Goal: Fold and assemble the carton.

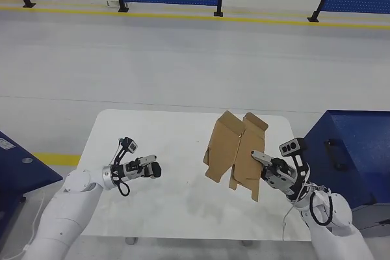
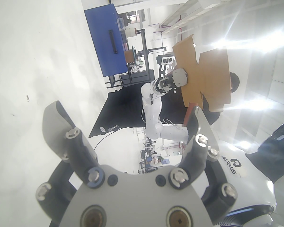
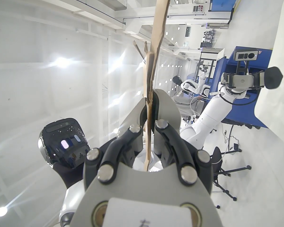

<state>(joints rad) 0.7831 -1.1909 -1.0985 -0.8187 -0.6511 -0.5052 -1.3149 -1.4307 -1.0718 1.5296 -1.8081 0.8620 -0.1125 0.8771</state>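
A flat, unfolded brown carton [image 1: 235,155] is held up in the air over the right half of the white table [image 1: 175,195]. My right gripper [image 1: 259,158] is shut on its lower right edge; in the right wrist view the cardboard [image 3: 156,36] runs edge-on between the gripper's [image 3: 149,106] closed fingers. The left wrist view sees the carton [image 2: 203,72] from afar, with its flaps spread. My left gripper [image 1: 149,168] hovers over the table's left part, a good way left of the carton. It [image 2: 127,114] is open with nothing between the fingers.
Blue cabinets stand on both sides of the table, one at the right [image 1: 357,156] and one at the left [image 1: 13,169]. The white table top between the two arms is bare.
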